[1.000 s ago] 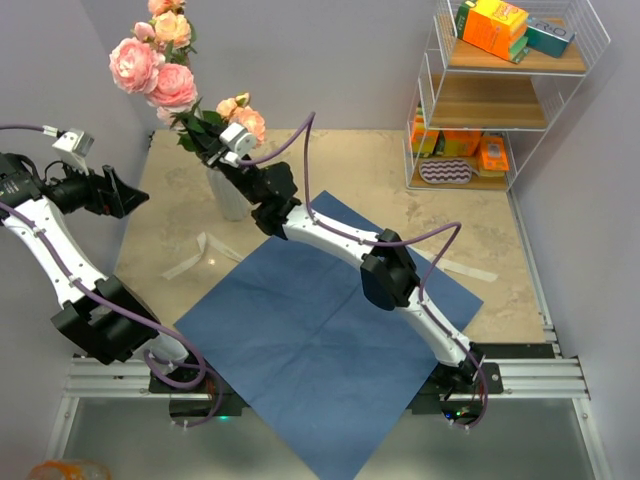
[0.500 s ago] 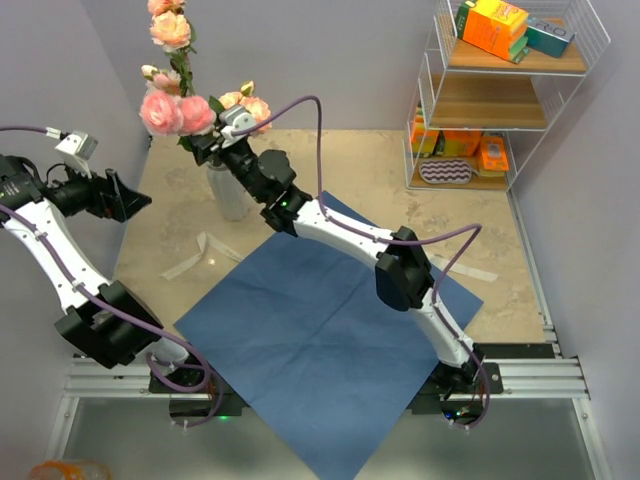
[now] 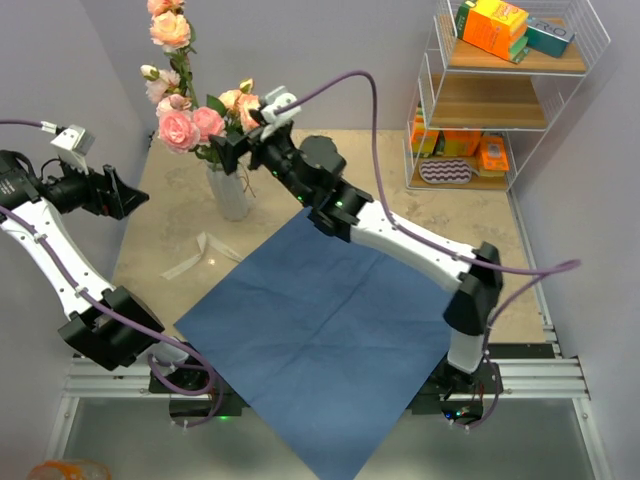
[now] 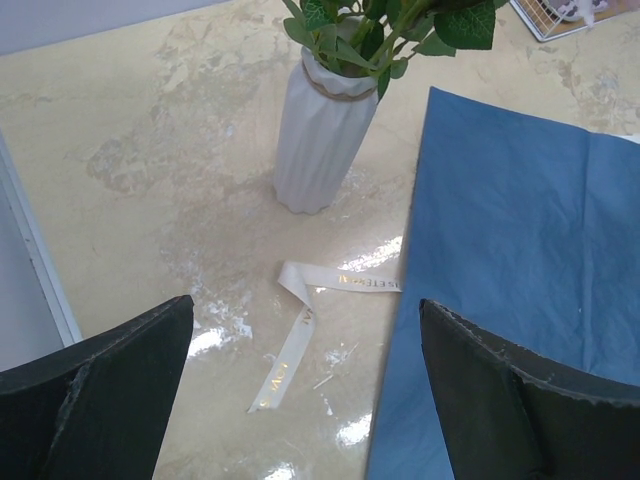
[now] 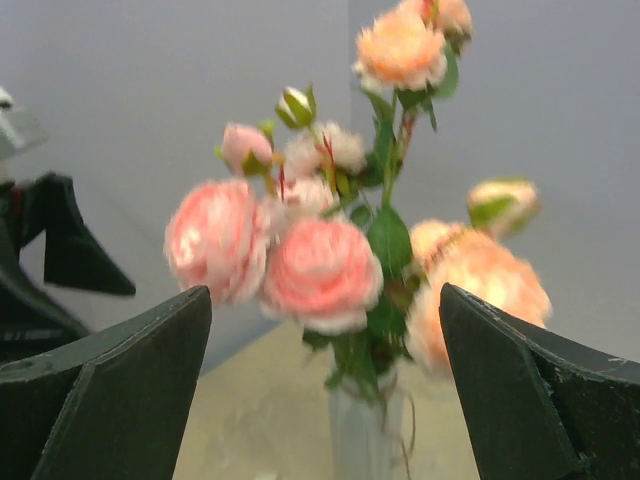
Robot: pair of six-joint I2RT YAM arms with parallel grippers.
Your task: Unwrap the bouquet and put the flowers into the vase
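The flowers (image 3: 190, 125), pink roses on green stems, stand upright in the pale ribbed vase (image 3: 230, 195) at the back left of the table. Just to their right hangs my right gripper (image 3: 235, 152), open and holding nothing. In the right wrist view the roses (image 5: 320, 270) and the vase (image 5: 365, 435) show beyond its spread fingers. The unfolded blue paper (image 3: 320, 330) lies flat in the middle. My left gripper (image 3: 125, 195) is open at the far left, above the table. Its view shows the vase (image 4: 320, 140), the leaves (image 4: 380, 25) and the paper (image 4: 520, 250).
A beige ribbon (image 3: 200, 255) lies loose on the marble table between the vase and the paper; the left wrist view shows the ribbon (image 4: 310, 310) too. A white wire shelf (image 3: 500, 100) with boxes stands at the back right. Walls close in on both sides.
My right gripper has opened and let go of the flowers, then drawn back to the right. The flowers now stand in the vase. The left arm has not moved.
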